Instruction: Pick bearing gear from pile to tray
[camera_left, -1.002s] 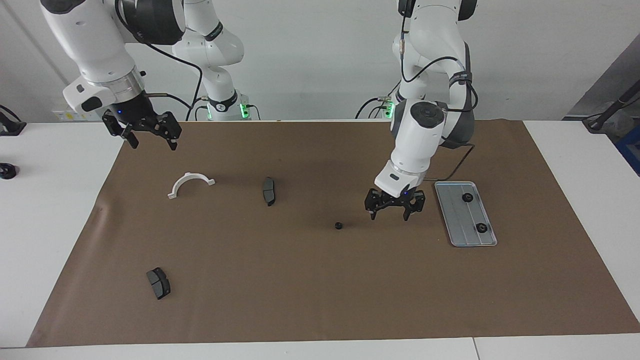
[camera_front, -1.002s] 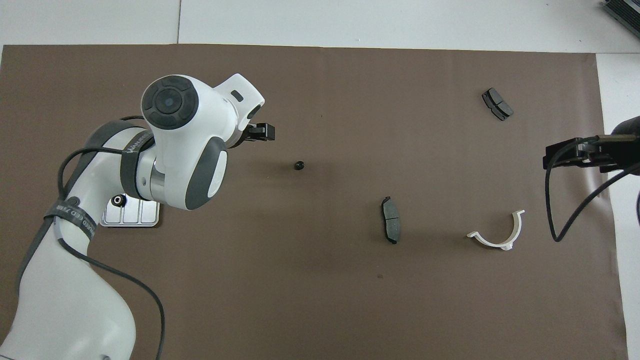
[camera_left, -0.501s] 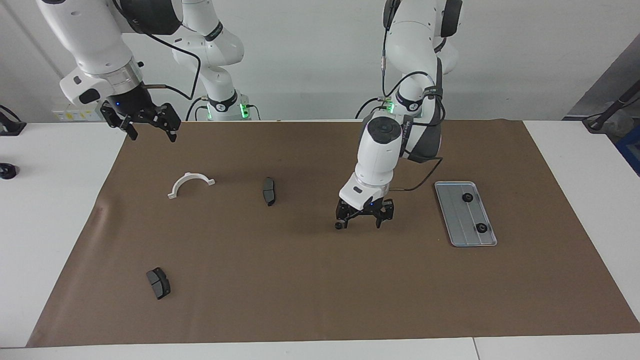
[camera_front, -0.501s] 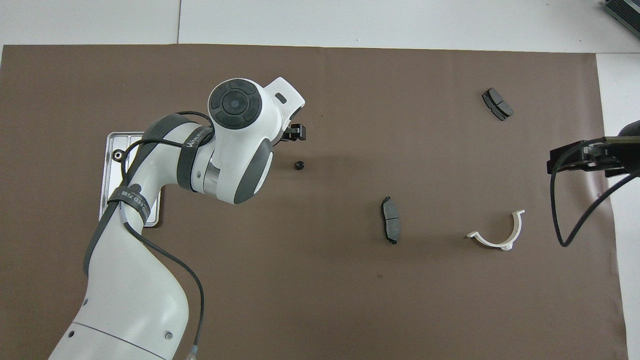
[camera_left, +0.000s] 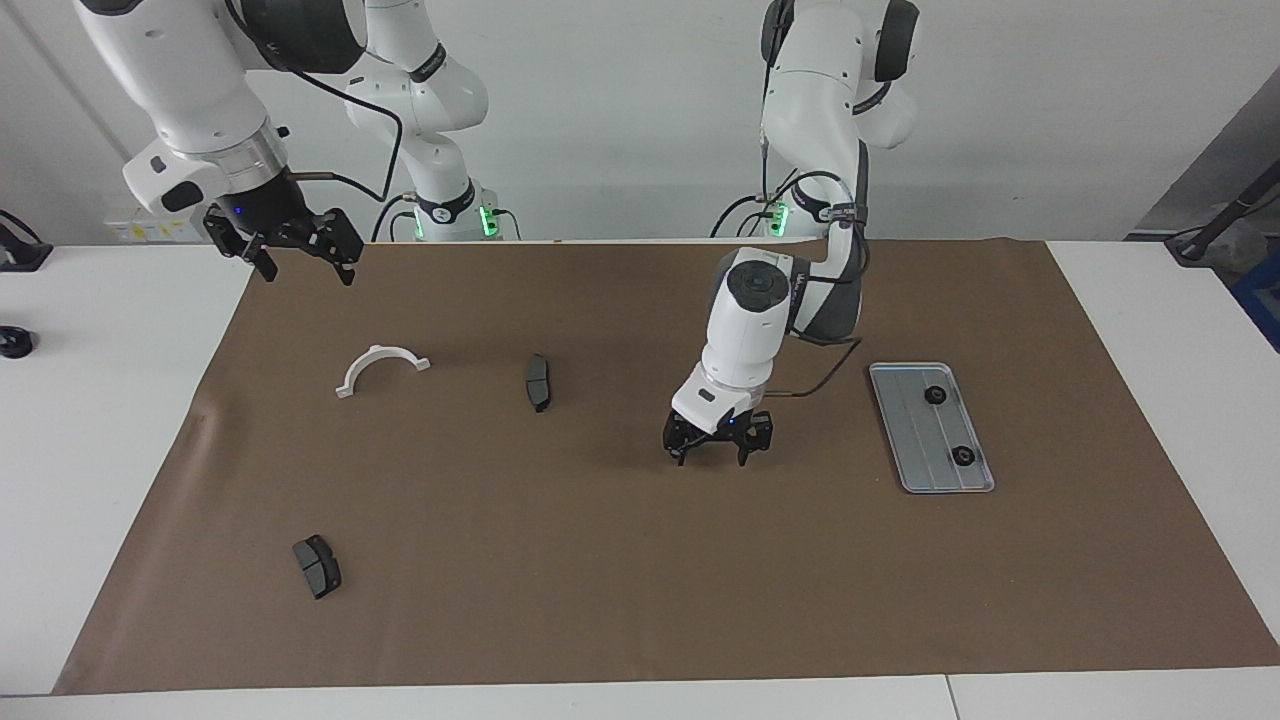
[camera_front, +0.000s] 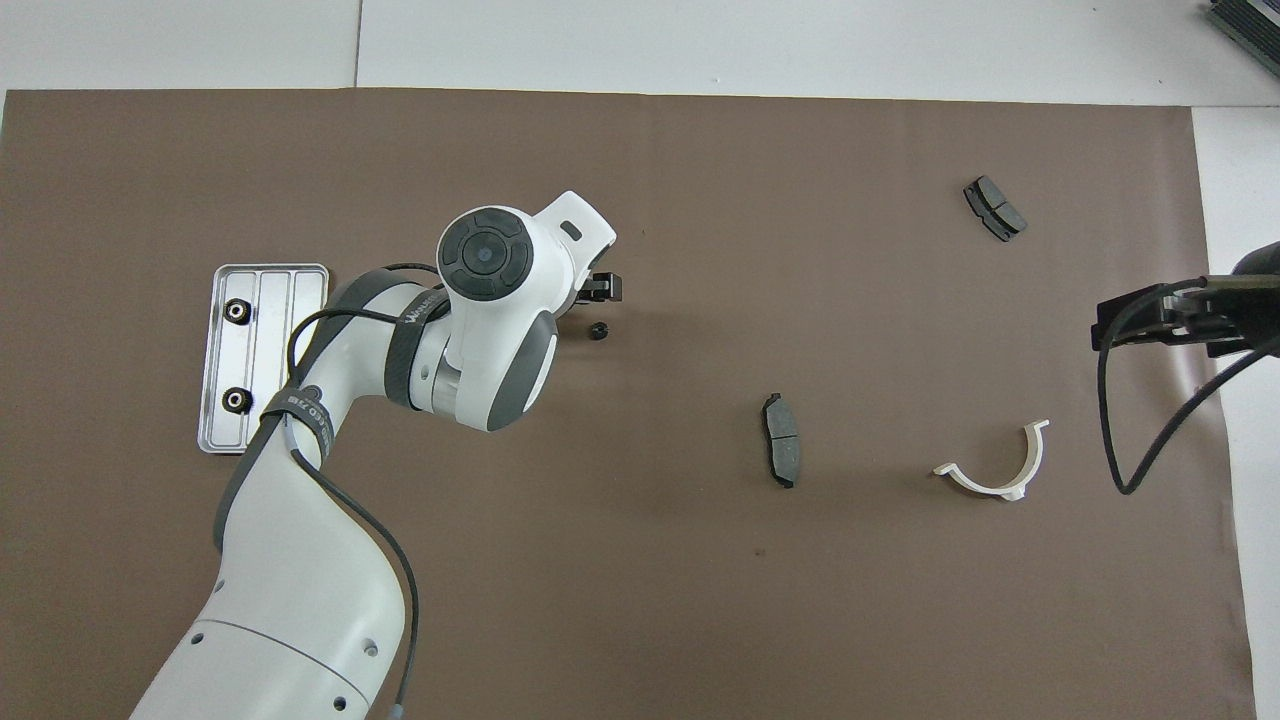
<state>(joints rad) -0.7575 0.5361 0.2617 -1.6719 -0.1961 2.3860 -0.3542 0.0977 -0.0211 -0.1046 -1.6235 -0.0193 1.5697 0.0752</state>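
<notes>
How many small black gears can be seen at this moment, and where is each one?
3. Two gears lie in the tray. The third gear lies on the brown mat, beside the left pincer. None appears hidden.

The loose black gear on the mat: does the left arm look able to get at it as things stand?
Probably yes. The left gripper hangs open low over the mat, right by the loose gear, with nothing lying between them. The nearest grey pad lies well apart. The right gripper waits at the mat's edge.
</notes>
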